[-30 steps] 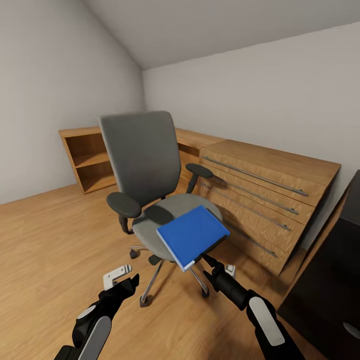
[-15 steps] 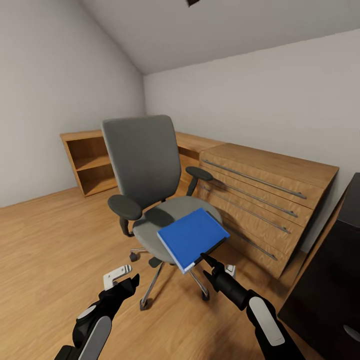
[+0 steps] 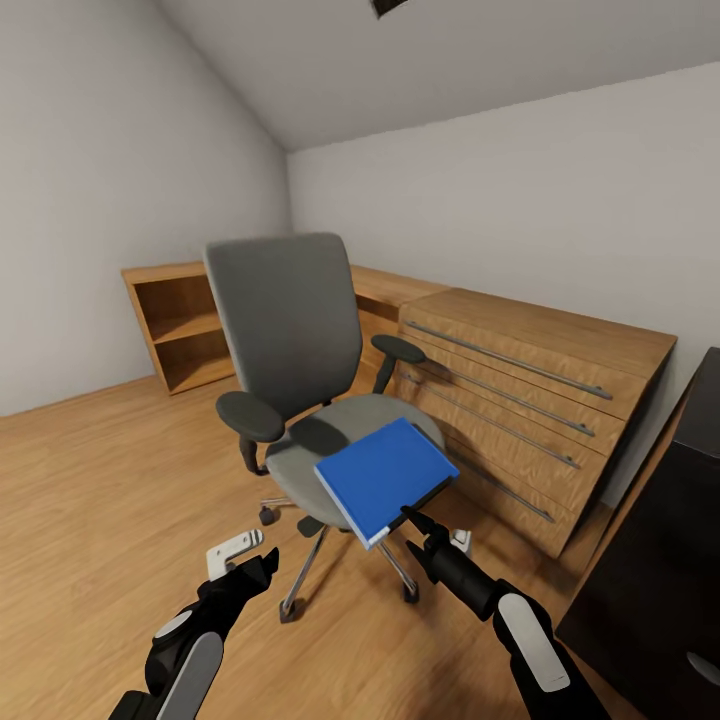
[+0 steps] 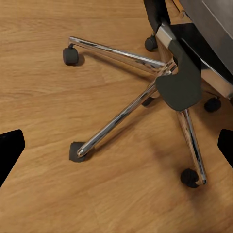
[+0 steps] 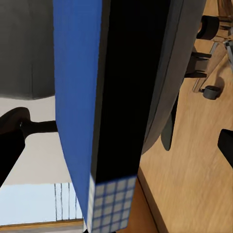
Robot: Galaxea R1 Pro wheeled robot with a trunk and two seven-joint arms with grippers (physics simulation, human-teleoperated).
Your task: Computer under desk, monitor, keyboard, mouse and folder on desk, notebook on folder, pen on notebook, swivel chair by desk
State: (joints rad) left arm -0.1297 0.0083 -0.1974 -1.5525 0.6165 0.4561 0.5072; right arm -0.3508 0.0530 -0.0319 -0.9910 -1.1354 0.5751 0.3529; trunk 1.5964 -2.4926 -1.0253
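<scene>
Blue folder (image 3: 385, 474), between the right gripper's open fingers, may tilt and slip out.

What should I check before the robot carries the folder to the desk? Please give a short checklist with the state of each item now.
1. Right gripper at the folder edge: ok.
2. Grip firmly shut on it: not yet; the fingers are open.
3. Folder off the chair seat: not yet, it lies on the seat, jutting over its front.
4. Left gripper free and out of the way: ok, low over the floor beside the chair base.
5. Desk within view at the right: ok, but its top is cut off, so free space there: cannot tell.
</scene>
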